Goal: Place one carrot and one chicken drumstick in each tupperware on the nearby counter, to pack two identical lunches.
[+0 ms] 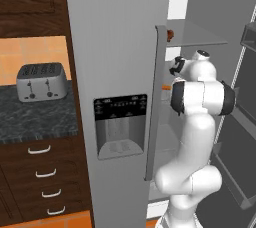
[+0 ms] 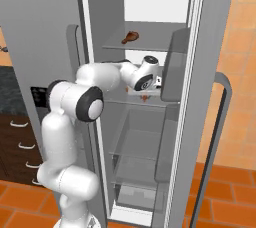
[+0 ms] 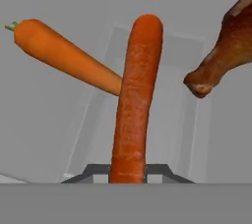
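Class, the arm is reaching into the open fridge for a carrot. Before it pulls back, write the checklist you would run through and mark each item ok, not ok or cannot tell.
1. Gripper shut on the near carrot: ok, the carrot runs up from between the tips in the hand view.
2. Grip placed near one end, not the middle: ok, though it may swing.
3. Second carrot free of the held one: cannot tell, they overlap in the hand view.
4. Chicken drumstick apart from the held carrot: ok, a gap shows.
5. Fridge door open for withdrawal: ok.
6. Tupperware ready on the counter: cannot tell; the toaster stands there.
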Robot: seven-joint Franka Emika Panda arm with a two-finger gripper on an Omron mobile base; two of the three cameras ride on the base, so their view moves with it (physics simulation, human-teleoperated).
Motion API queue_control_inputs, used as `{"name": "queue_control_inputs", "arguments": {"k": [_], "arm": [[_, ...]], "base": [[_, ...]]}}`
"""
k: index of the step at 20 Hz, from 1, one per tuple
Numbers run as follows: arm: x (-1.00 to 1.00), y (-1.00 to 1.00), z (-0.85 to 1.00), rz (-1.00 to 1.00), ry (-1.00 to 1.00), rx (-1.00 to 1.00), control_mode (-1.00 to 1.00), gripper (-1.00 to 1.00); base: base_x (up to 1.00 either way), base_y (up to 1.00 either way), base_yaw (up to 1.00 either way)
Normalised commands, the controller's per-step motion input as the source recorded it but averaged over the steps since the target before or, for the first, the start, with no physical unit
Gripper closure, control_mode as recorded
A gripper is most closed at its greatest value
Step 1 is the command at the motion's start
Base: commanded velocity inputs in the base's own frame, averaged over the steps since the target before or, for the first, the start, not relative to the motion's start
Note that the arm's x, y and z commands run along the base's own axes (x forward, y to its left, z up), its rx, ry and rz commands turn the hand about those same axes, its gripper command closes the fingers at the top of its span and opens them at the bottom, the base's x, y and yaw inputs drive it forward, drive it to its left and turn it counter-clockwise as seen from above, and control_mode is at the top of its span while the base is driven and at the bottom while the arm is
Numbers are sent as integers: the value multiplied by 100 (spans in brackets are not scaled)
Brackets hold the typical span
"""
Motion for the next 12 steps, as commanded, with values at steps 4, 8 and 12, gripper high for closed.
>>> {"name": "queue_control_inputs", "arguments": {"k": [4,8,12], "arm": [[-100,56,19,0,-12,0,-100,100],[-100,62,0,0,-26,0,-100,100],[-100,36,59,-1,-7,0,-100,100]], "base": [[0,0,0],[0,0,0],[0,0,0]]}}
